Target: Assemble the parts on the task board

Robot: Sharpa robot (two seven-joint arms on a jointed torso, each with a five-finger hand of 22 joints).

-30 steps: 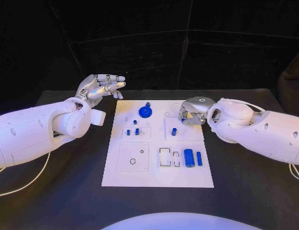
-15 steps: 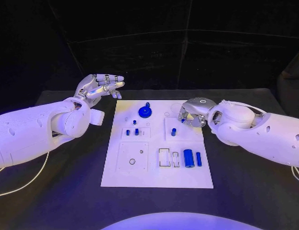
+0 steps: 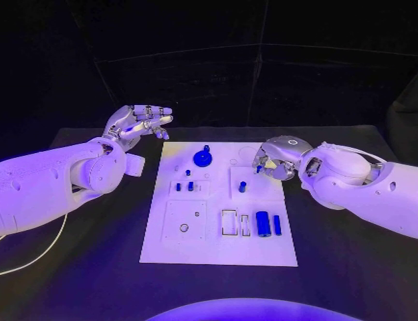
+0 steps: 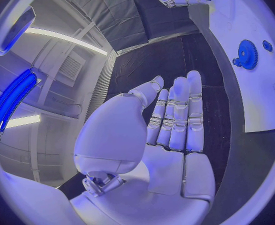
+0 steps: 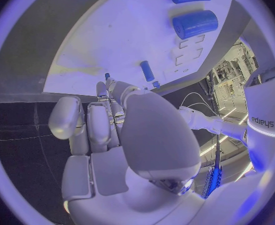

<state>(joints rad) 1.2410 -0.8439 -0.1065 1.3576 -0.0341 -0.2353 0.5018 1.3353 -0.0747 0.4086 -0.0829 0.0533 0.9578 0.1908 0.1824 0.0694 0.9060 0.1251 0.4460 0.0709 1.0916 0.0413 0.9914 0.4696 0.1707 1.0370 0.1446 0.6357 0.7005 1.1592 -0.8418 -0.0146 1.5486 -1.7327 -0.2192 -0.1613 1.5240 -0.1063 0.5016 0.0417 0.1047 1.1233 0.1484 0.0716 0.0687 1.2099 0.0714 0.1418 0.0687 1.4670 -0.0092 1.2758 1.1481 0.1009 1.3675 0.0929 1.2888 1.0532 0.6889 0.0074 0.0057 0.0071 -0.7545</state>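
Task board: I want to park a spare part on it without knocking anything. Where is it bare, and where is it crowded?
The white task board is bare along its near strip, below the square recessed panel and the thick blue cylinder. The far-right corner is crowded by the right robot hand; the blue gear and small blue pegs fill the far middle.

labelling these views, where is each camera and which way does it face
Head view: on the robot's head, looking down at the task board; both arms enter.
Left wrist view: behind the left robot hand, facing the blue gear.
Right wrist view: behind the right robot hand, facing the board.
Shared: the gear, the board.
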